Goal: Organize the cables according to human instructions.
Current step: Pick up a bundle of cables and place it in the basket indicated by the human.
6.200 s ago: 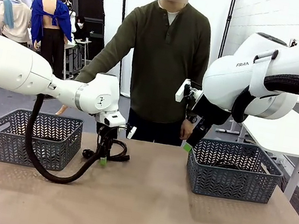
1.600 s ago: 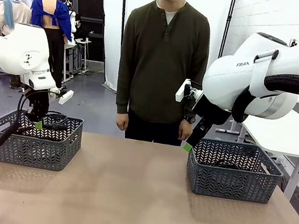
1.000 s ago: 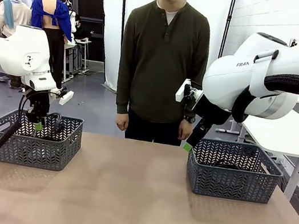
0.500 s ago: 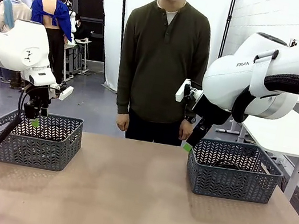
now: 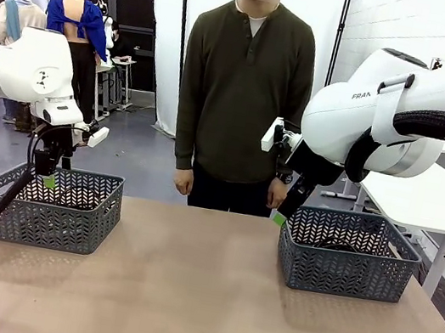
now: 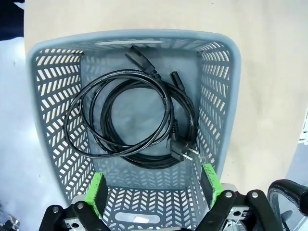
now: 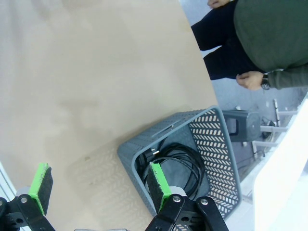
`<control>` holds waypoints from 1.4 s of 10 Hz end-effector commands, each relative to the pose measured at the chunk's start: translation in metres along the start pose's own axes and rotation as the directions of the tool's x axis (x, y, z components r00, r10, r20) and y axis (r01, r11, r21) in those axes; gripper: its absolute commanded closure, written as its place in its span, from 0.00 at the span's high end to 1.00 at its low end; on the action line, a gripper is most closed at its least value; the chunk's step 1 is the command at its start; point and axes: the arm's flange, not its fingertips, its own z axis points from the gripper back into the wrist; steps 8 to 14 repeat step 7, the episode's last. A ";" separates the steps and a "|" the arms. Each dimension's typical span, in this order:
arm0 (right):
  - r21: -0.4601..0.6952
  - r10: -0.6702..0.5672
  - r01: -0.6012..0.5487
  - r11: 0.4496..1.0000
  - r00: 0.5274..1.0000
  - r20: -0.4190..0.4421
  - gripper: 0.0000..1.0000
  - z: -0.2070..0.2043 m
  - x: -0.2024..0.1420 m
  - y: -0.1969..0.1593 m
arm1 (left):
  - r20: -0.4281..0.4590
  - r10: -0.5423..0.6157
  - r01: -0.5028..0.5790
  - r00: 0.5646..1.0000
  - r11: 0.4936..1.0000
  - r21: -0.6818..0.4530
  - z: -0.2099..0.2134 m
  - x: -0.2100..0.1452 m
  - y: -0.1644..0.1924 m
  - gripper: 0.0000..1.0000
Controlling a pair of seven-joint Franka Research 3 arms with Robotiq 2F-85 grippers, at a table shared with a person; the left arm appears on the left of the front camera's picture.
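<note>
The table (image 5: pixel 207 302) was the largest thing in sight, a bare tan top running from the near edge to the person (image 5: pixel 243 101) standing at twelve o'clock in a dark green top, arms hanging at the sides. One of the person's hands (image 7: pixel 249 80) showed in the right wrist view, at about two o'clock, with a watch on the wrist.

The right arm (image 5: pixel 404 112) bulked in from three o'clock, white and rounded. Its right gripper (image 5: pixel 281 216) hung just beside the near-left corner of the right basket (image 5: pixel 348 253). In the right wrist view the right gripper (image 7: pixel 98 185) stood with its green pads wide apart and nothing between them.

The left arm (image 5: pixel 23 75) came in from nine o'clock, a thick black hose looping down from it to the table edge. The left gripper (image 5: pixel 49 177) hovered above the left basket (image 5: pixel 47 206); in the left wrist view the left gripper (image 6: pixel 155 187) was spread wide, empty, its green pads (image 6: pixel 96 192) at five and seven o'clock, over the basket's near wall.

The two grey lattice baskets sat well apart, one at nine o'clock, one at three o'clock.

Inside the left basket (image 6: pixel 219 96) lay the cables (image 6: pixel 130 122), black cords in loose overlapping loops on the floor, with a round plug (image 6: pixel 190 153) toward four o'clock and a connector (image 6: pixel 142 60) at twelve o'clock. How many cords made up the tangle could not be told.

In the right basket (image 7: pixel 211 139) lay more coiled black cable (image 7: pixel 180 163).
</note>
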 end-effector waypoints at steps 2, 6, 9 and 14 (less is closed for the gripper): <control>-0.001 -0.003 0.003 1.000 1.000 -0.004 1.00 -0.002 0.000 0.001 | -0.012 -0.011 0.012 1.000 1.000 0.017 0.000 -0.001 0.001 1.00; -0.001 -0.003 0.003 1.000 1.000 -0.004 1.00 -0.002 0.000 0.001 | -0.012 -0.011 0.012 1.000 1.000 0.017 0.000 -0.001 0.001 1.00; -0.001 -0.003 0.003 1.000 1.000 -0.004 1.00 -0.002 0.000 0.001 | -0.012 -0.011 0.012 1.000 1.000 0.017 0.000 -0.001 0.001 1.00; -0.001 -0.003 0.003 1.000 1.000 -0.004 1.00 -0.002 0.000 0.001 | -0.012 -0.011 0.012 1.000 1.000 0.017 0.000 -0.001 0.001 1.00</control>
